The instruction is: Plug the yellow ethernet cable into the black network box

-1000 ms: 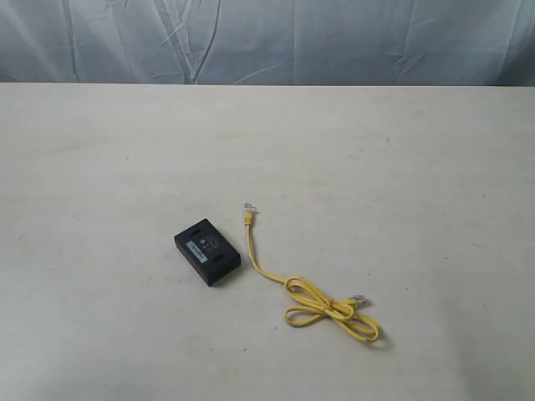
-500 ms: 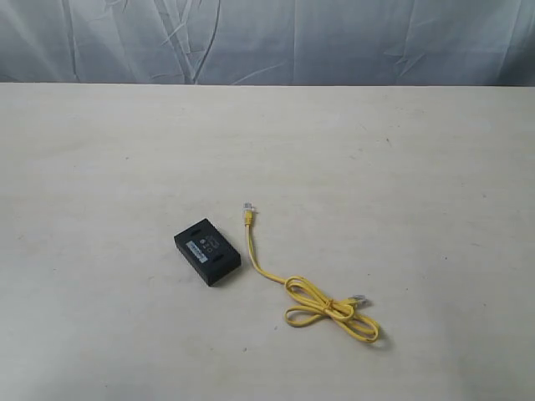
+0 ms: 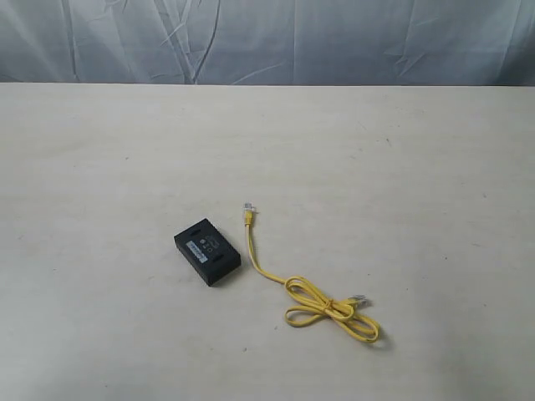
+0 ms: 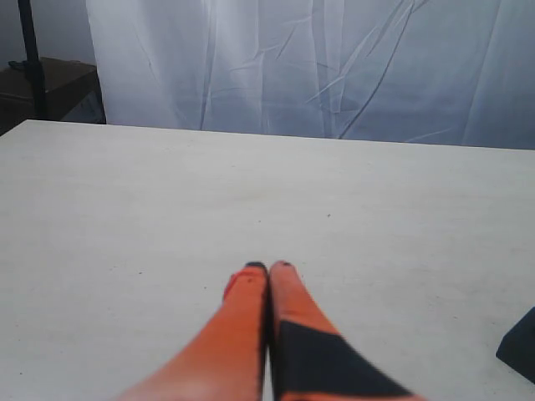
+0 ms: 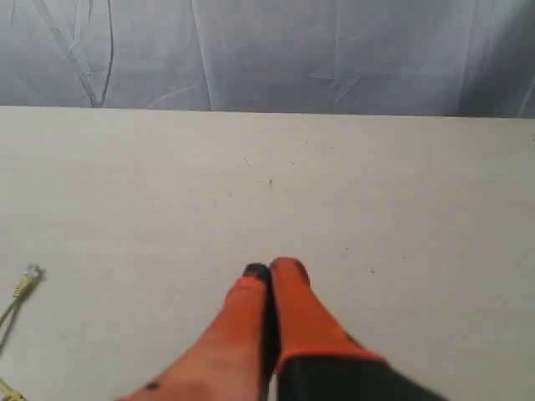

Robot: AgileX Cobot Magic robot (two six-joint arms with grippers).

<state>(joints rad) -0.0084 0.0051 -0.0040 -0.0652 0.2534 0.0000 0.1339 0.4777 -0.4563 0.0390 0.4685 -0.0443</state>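
Note:
The black network box point(image 3: 207, 251) lies flat on the pale table, left of centre, its pale label strip facing up. Just to its right, the yellow ethernet cable point(image 3: 322, 309) runs from a clear plug point(image 3: 248, 207) down into a loose loop, its other plug point(image 3: 359, 299) resting by the loop. No arm shows in the exterior view. My left gripper point(image 4: 268, 266) is shut with nothing in it, above bare table; a dark corner of the box point(image 4: 520, 347) shows at that picture's edge. My right gripper point(image 5: 272, 269) is shut and empty too, with the cable's plug point(image 5: 31, 272) off to one side.
The wide pale table point(image 3: 401, 167) ends at a far edge, behind which a creased grey-blue cloth backdrop point(image 3: 267, 38) hangs. A dark stand and box point(image 4: 38, 79) sit beyond a table corner in the left wrist view.

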